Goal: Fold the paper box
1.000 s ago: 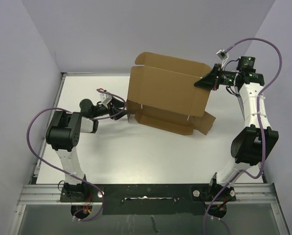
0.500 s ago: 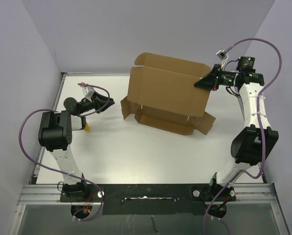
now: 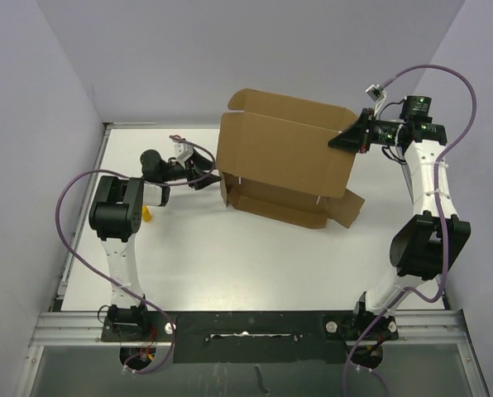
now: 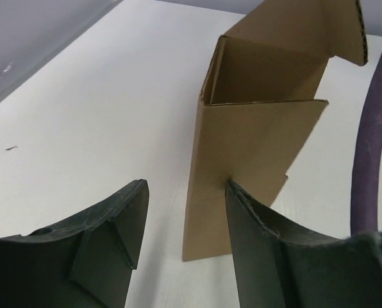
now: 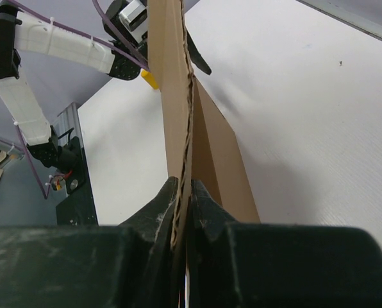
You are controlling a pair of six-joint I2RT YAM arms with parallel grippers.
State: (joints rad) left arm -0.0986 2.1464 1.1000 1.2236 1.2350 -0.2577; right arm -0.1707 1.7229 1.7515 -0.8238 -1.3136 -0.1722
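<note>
Your left gripper [image 3: 207,179] is swinging back toward the paper box [image 3: 284,157] | jaws standing apart, upright side flap [image 4: 242,192] directly ahead | right gripper [image 3: 346,136] is pinching its standing panel, far side of the table [image 3: 230,265].

High fixed overview of the table [image 3: 230,256]; two close wrist views (common ground: the paper box [image 3: 284,161])
</note>
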